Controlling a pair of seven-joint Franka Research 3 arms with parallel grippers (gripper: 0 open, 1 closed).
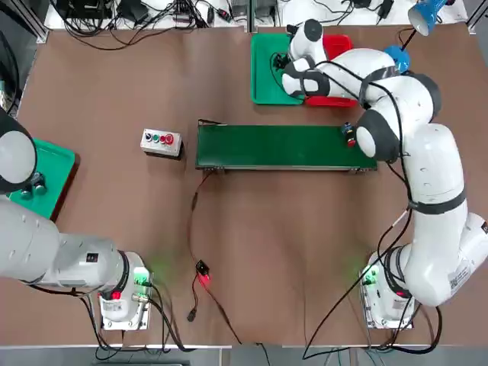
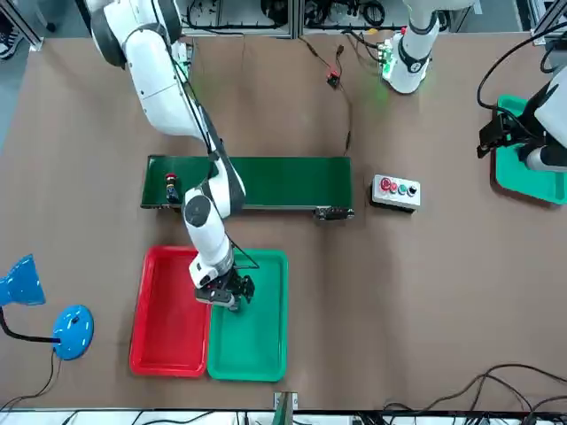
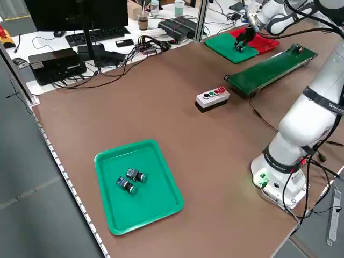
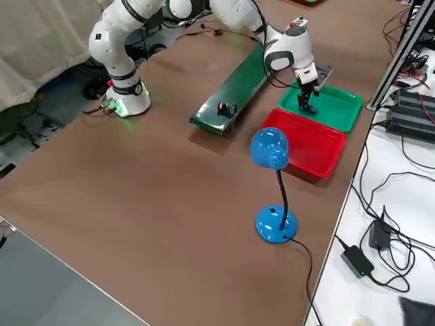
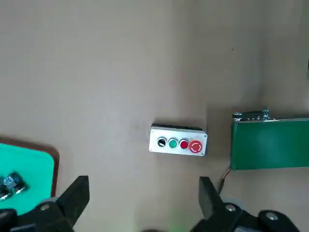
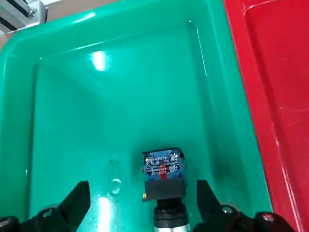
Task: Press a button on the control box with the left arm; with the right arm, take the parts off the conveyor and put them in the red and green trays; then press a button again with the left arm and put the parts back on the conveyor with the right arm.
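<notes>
R gripper hung wide open, holding nothing, over a part lying in the far green tray. Looked like the put-back step, or part just dropped. Next: close on it or go for the part on the belt. L gripper open, parked near-left.

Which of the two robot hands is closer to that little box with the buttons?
Left. The left gripper hangs open a short way from the control box; the right gripper is far off, over the green tray.
</notes>
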